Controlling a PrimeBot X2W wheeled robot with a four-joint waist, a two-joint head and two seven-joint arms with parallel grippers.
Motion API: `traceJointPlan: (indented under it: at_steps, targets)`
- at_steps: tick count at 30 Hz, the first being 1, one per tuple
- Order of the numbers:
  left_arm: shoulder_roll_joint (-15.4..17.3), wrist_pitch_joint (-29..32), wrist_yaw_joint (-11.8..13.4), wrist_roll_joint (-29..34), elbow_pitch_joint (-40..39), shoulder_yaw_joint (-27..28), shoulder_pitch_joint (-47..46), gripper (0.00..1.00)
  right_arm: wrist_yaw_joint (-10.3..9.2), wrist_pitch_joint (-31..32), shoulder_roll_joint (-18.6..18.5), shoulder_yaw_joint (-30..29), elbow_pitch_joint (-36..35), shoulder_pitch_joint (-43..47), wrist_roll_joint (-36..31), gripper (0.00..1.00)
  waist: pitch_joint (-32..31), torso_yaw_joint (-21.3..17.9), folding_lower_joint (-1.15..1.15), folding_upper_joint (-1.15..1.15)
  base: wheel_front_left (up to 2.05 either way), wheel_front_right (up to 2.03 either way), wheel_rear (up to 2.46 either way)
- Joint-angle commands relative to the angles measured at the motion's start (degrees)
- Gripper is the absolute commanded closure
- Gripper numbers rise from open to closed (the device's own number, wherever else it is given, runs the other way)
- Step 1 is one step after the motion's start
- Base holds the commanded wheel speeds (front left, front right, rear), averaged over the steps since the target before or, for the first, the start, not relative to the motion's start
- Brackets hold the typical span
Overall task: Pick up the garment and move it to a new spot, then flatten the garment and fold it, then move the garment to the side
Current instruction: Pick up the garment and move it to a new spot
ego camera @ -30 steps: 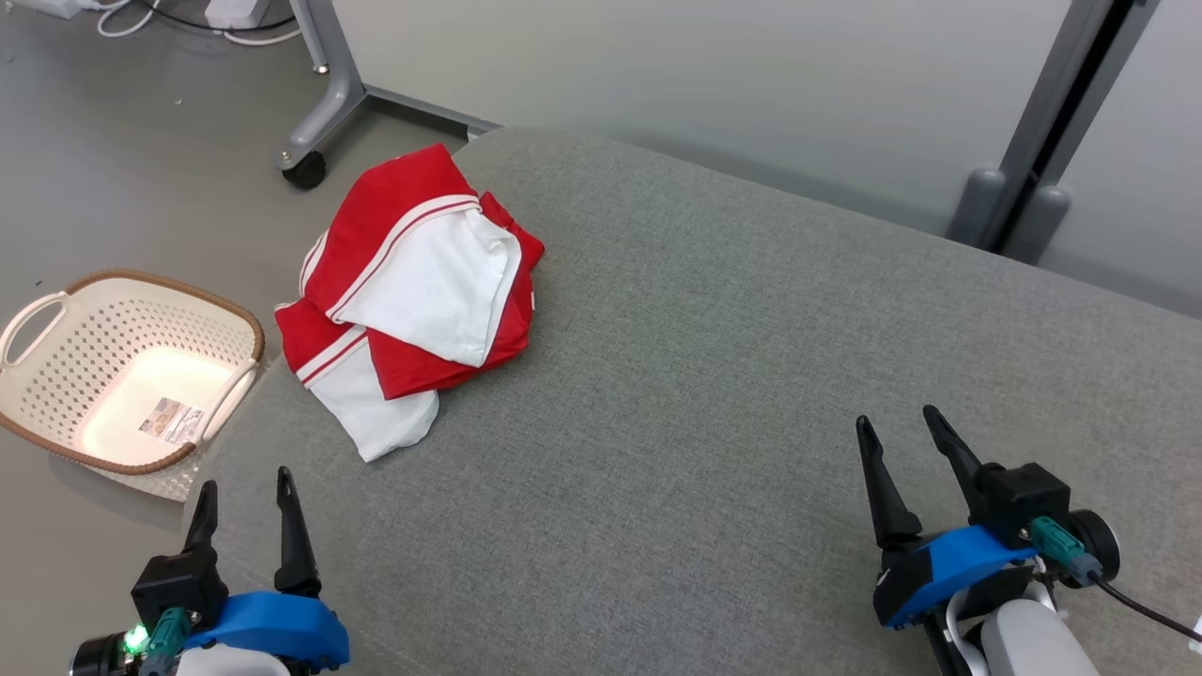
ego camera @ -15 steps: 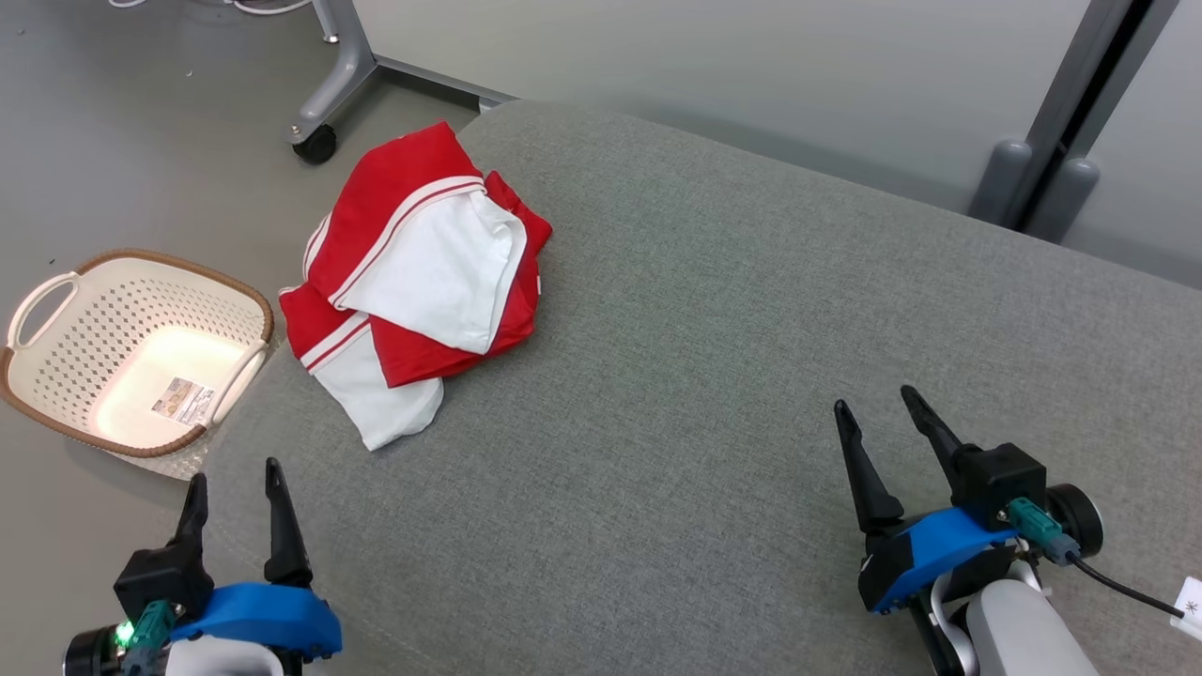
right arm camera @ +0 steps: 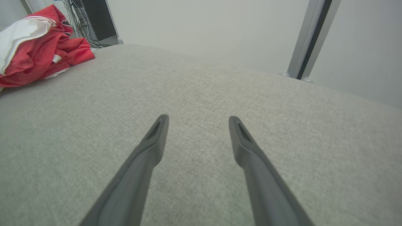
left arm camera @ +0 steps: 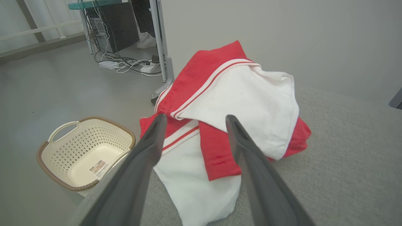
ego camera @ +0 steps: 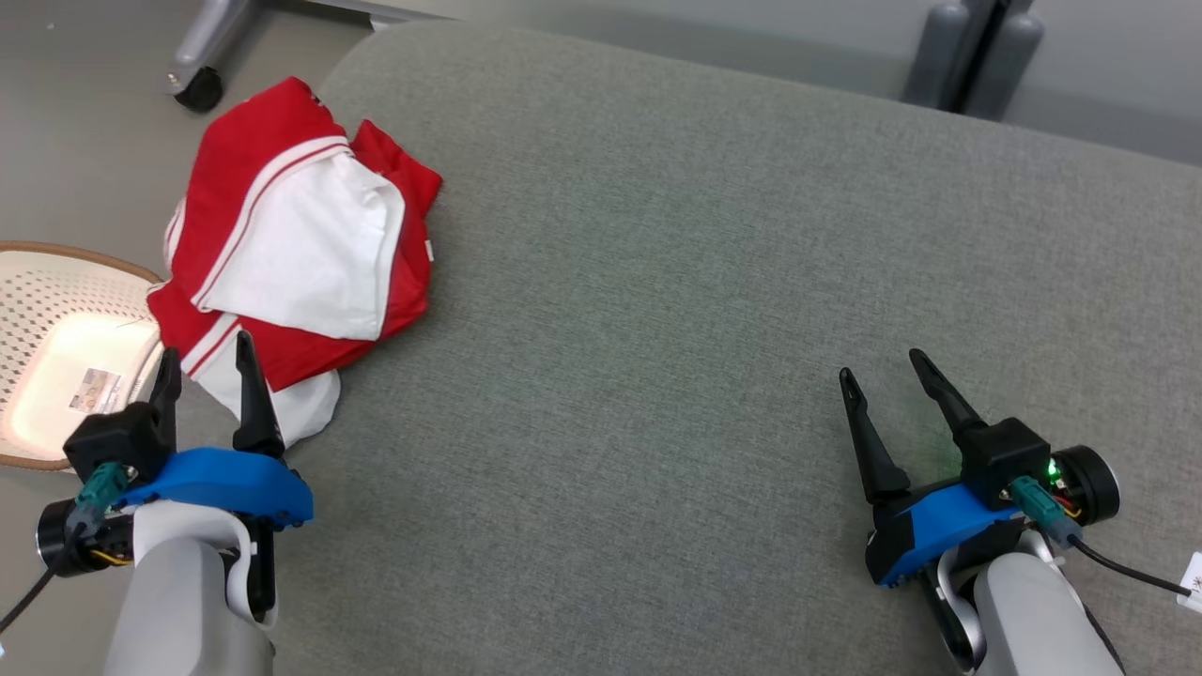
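A red and white garment [ego camera: 291, 253] lies crumpled in a heap at the left end of the grey cushion [ego camera: 714, 300], one white corner reaching the cushion's edge. In the left wrist view the garment [left arm camera: 232, 103] sits just beyond my fingers. My left gripper [ego camera: 207, 347] is open, its tips at the garment's near edge, holding nothing. Far to the right, my right gripper [ego camera: 883, 366] stands open over bare cushion. The right wrist view shows the garment [right arm camera: 40, 47] at the far left, well away from that gripper [right arm camera: 196, 121].
A cream perforated basket [ego camera: 56, 366] with a brown rim stands on the floor left of the cushion, also in the left wrist view as the basket [left arm camera: 84, 153]. A wheeled metal leg [ego camera: 202, 56] is behind the garment. A grey post [right arm camera: 306, 40] rises at the back right.
The head camera has shifted, so the whole scene sits higher and slightly left in view. My left gripper has moved forward to the garment's near edge. The right gripper holds about the same place.
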Motion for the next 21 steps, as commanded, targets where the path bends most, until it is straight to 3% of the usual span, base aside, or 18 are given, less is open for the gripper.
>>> traceJointPlan:
  at_steps: [1, 10, 20, 21]
  targets:
    - [0.5, -0.2, -0.4, -0.5, 1.9, 0.6, -2.1, 0.0, -0.02, -0.2, -0.6, 0.2, -0.3, -1.1, -0.5, 0.0, 0.9, -0.8, -0.01, -0.01, 0.0, 0.0, 0.0]
    - [1.3, -0.2, -0.7, -3.0, 12.7, 3.6, -9.4, 0.0, -0.02, -0.2, -1.8, 0.2, -0.9, -2.7, -0.8, 0.0, 4.7, -4.0, -0.01, -0.01, 0.0, 0.0, 0.0]
    - [1.7, -0.2, -0.8, -3.9, 16.9, 6.1, -14.3, 0.0, -0.02, -0.1, -1.8, 0.8, -0.9, -4.2, -0.8, 0.0, 6.8, -5.7, -0.01, -0.01, 0.0, 0.0, 0.0]
    - [1.9, -0.2, -0.8, -4.0, 17.2, 6.3, -14.7, 0.08, -0.02, -0.1, -1.8, 0.8, -1.0, -4.4, -0.7, 0.0, 7.0, -6.0, -0.01, -0.01, 0.0, 0.0, 0.0]
